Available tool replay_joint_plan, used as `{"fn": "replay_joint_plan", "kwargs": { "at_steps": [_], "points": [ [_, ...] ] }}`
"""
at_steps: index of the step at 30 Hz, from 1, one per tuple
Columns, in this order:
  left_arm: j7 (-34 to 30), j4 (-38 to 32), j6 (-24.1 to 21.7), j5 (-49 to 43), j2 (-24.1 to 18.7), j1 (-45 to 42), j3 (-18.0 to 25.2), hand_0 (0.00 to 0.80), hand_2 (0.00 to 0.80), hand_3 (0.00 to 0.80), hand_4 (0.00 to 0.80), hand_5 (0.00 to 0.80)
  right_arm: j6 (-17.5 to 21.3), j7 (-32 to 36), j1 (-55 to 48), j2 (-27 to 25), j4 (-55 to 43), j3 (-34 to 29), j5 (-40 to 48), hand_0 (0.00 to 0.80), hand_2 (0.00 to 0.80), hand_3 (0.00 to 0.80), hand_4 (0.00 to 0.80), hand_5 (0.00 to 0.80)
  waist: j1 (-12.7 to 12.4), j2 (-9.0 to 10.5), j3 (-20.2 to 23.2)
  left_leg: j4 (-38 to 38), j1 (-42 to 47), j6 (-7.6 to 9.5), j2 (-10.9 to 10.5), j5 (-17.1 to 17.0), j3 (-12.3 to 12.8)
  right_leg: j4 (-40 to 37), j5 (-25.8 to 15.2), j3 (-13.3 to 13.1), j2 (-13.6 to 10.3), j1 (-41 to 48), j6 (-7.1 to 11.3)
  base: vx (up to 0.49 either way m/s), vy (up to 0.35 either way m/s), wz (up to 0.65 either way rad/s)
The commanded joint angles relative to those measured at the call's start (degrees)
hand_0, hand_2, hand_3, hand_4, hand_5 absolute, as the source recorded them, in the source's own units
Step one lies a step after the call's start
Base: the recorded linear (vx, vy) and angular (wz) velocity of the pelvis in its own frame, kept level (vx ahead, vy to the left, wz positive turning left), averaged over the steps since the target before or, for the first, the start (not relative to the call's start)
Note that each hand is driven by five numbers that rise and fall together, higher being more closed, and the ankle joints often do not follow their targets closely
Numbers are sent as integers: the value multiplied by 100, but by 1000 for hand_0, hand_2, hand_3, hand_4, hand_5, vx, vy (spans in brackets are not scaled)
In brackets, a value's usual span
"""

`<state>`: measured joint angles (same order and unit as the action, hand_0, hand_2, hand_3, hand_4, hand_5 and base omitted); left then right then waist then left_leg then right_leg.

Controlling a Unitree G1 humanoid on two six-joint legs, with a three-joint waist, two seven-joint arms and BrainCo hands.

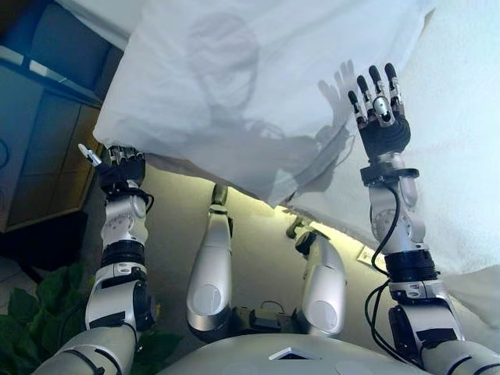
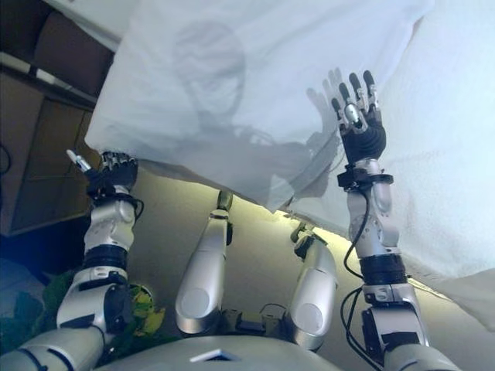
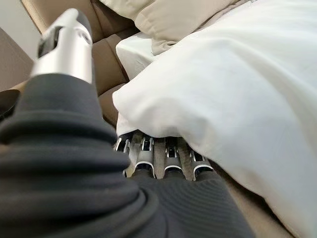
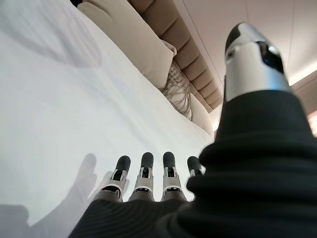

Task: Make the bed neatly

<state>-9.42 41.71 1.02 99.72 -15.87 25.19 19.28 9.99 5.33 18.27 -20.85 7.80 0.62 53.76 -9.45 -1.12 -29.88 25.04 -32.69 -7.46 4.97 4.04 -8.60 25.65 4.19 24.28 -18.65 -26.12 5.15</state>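
A white duvet covers the bed, and its near edge hangs over the bed's side. My left hand is at the duvet's left corner and reaches under its edge; only the fingertips are hidden by the cloth. My right hand is held above the duvet further right, open, with straight fingers spread. Beige pillows lean against a padded tan headboard at the bed's far end.
A grey patterned cushion sits beside the pillows. A wooden bedside cabinet stands to the left of the bed, with a green plant in front of it. Beige floor shows below the duvet's edge.
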Motion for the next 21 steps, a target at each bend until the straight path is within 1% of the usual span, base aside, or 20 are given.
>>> {"fn": "replay_joint_plan", "kwargs": {
  "at_steps": [1, 4, 10, 15, 18, 21],
  "points": [
    [-477, 185, -578, 178, -910, -1153, 1293, 0, 0, 0, 0, 0, 495, 97, -426, 358, -287, -392, 237, 0, 0, 0, 0, 0, -486, 355, 427, -251, -70, 261, -317, -248, 189, -323, -435, -300, -451, 546, 604, 5, -112, 6],
    [-567, -10, -596, 314, -616, -1216, 1148, 0, 0, 0, 0, 0, 557, 122, -481, 467, -274, -412, 311, 0, 0, 0, 0, 0, -530, 411, 472, -308, 13, 270, -327, -245, 152, -464, -535, -236, -400, 699, 635, 26, -120, 8],
    [-751, -40, -675, 415, -116, -1362, 933, 0, 0, 0, 0, 0, 582, 175, -655, 663, -258, -528, 410, 0, 0, 0, 0, 0, -567, 509, 650, -463, 343, 276, -326, -205, 91, -797, -733, -151, -306, 1142, 692, 61, -125, 16],
    [-819, -33, -617, 323, 112, -1621, 931, 0, 0, 0, 0, 0, 618, 172, -906, 790, -276, -561, 455, 0, 0, 0, 0, 0, -617, 558, 846, -621, 712, 273, -308, -154, 47, -1026, -848, -90, -244, 1528, 720, 93, -122, 19],
    [-871, 45, -509, 38, 159, -1781, 955, 0, 0, 0, 0, 0, 643, 158, -1041, 845, -269, -572, 458, 0, 0, 0, 0, 0, -628, 573, 958, -744, 932, 260, -295, -150, 34, -1133, -920, -50, -228, 1739, 737, 107, -94, 9],
    [-981, 82, -402, -524, 132, -1927, 902, 0, 0, 0, 0, 0, 600, 135, -1193, 900, -223, -531, 428, 0, 0, 0, 0, 0, -585, 554, 1143, -1011, 1279, 245, -246, -179, 77, -1254, -962, -33, -209, 1992, 762, 114, -37, 6]
  ]
}}
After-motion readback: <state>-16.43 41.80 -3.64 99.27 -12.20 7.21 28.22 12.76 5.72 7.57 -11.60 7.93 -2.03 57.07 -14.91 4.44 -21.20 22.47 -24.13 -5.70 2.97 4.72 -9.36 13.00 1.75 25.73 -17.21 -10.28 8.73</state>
